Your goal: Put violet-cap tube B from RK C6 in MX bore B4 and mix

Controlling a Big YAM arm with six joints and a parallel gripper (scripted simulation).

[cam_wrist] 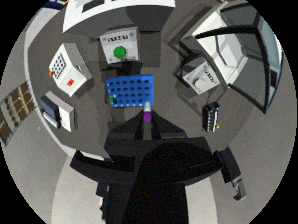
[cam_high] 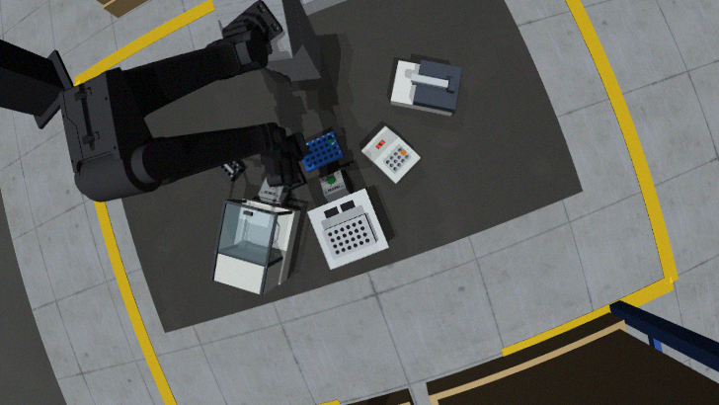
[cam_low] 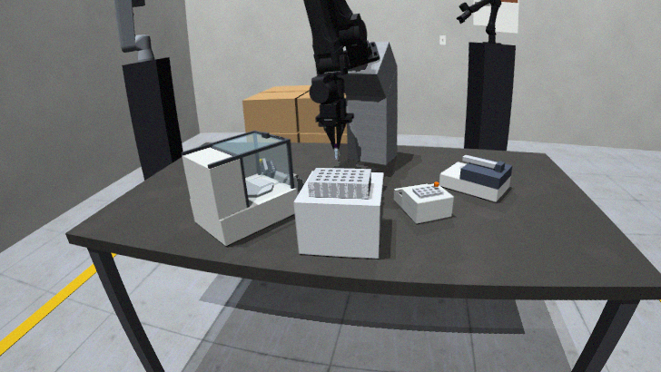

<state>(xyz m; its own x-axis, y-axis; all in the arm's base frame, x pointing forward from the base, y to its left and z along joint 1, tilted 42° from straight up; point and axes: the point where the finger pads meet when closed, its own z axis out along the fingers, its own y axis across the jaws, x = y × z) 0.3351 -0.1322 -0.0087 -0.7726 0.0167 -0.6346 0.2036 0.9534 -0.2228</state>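
Observation:
My gripper is shut on tube B, a thin tube with a violet cap, and holds it upright in the air above the right end of the blue rack RK. The rack also shows in the wrist view. The mixer MX is the tall white box just beyond the rack, with a grey block of bores on top and a green START key on its sloping front. The two lamp windows on its top look dark. The tube is well short of the mixer's bores.
A green-capped tube stands in the rack. The glass-walled balance BAL stands close beside the mixer. The dry block DB holds an orange-capped tube. The spectrophotometer SP and the small black magnet block MG stand further off.

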